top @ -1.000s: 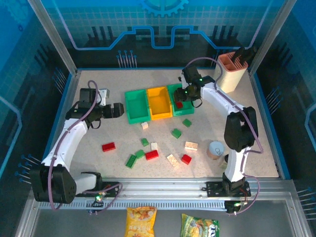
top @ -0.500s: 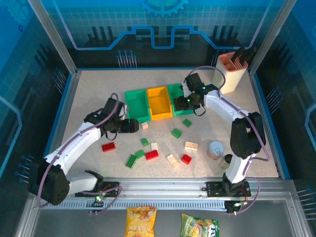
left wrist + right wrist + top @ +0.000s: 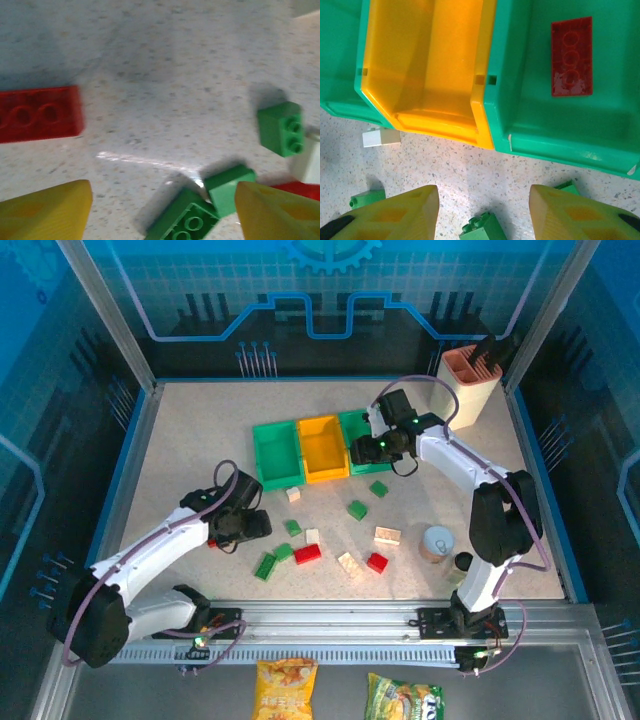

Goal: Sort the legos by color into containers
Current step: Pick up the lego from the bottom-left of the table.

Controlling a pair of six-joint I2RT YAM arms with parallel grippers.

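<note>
A red brick [image 3: 571, 56] lay in the right green bin [image 3: 545, 130], beside the yellow-orange bin [image 3: 420, 65] and left green bin [image 3: 277, 453]. Other legos [image 3: 357, 509] lay loose on the desk [image 3: 190, 440]. The left gripper [image 3: 165, 210] and right gripper [image 3: 485, 212] both had open jaws.

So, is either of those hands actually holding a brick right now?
No. The left hand and the right hand are both open with nothing between their fingers. One red brick lies loose in the green bin.

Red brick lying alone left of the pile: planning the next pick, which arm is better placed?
Left: the left gripper hovers right by that red brick, jaws apart and empty; the right gripper is over at the rightmost green bin.
</note>
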